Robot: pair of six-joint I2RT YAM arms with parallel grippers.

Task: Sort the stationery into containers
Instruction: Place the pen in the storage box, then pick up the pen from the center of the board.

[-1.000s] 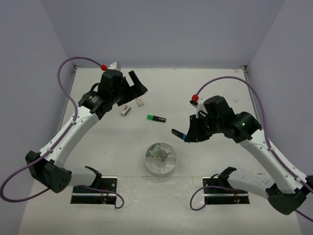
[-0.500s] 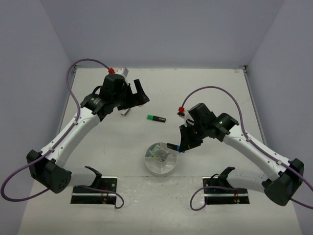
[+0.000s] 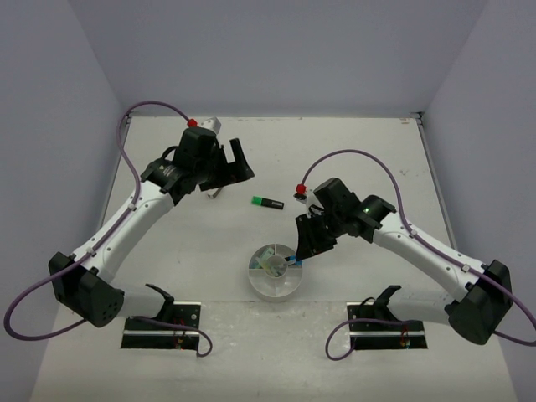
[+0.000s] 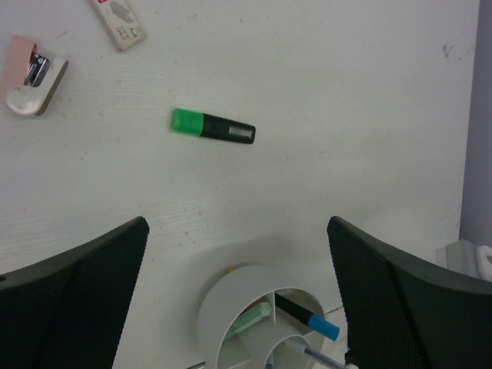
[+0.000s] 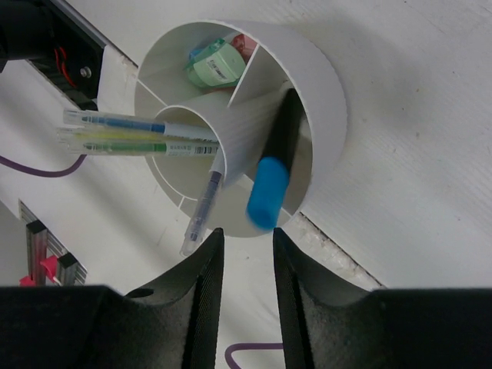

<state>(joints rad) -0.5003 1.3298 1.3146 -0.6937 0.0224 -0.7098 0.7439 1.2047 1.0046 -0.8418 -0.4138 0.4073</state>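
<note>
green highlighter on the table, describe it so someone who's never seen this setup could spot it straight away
Find the round white dish at the front middle of the table. Just behind it, out on the open surface, the green highlighter lies flat by itself. It has a stubby black barrel and a bright green cap, unlike the blue-capped highlighter leaning inside the dish.

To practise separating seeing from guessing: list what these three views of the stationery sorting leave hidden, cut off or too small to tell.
Top view: the left gripper hides most of the eraser and the pink-white item under it.
Top view: the dish contents are too small to name.
Left wrist view: the bottom edge cuts off the dish; most compartments unseen.
Right wrist view: the dish wall hides part of the green items.
</note>
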